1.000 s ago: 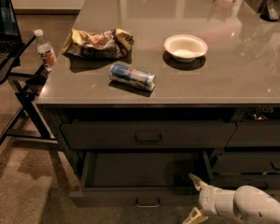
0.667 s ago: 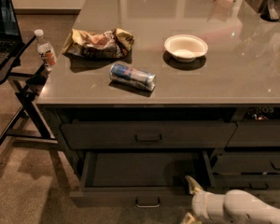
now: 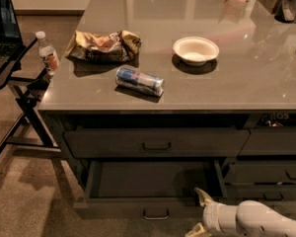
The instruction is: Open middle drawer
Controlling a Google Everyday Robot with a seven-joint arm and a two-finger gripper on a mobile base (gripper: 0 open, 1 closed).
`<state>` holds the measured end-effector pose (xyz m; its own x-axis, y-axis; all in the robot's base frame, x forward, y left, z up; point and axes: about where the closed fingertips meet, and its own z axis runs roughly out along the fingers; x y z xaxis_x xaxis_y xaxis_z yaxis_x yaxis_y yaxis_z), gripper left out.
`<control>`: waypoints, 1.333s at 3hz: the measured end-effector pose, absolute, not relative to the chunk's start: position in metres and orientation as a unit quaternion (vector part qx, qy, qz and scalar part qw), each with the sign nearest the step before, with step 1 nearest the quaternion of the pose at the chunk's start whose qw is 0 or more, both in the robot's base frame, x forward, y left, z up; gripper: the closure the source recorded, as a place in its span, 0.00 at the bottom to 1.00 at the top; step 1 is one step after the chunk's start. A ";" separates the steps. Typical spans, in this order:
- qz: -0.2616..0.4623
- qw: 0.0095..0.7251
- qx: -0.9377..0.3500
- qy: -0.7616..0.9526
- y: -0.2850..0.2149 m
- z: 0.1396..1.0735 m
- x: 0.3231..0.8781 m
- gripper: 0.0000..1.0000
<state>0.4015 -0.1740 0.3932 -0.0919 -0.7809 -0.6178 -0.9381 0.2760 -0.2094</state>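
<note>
Middle drawer (image 3: 118, 209) is sitting pulled out under the counter (image 3: 237, 90), w/ its handle facing near and dark interior showing. The drawer above (image 3: 108, 142) is sitting shut. Gripper (image 3: 201, 214) is hovering at near right, by the open drawer's right end, fingers spread wide, holding nothing; can't tell if it's touching. On top, a can (image 3: 139, 81) is lying on its side, w/ a chip bag (image 3: 103, 46) far-left of it and a bowl (image 3: 196, 50) far-right.

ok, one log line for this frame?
middle drawer: pulled out | tool: open, low at drawer's right front, off handle | top drawer: shut
</note>
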 end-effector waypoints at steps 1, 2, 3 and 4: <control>0.120 0.326 -0.590 0.729 -0.174 0.394 0.402 0.42; 0.120 0.326 -0.590 0.729 -0.177 0.403 0.403 0.65; 0.120 0.326 -0.590 0.729 -0.180 0.411 0.403 0.89; 0.120 0.326 -0.590 0.729 -0.182 0.413 0.403 1.00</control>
<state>0.4029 -0.1823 0.4127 -0.0918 -0.7809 -0.6179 -0.9381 0.2759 -0.2093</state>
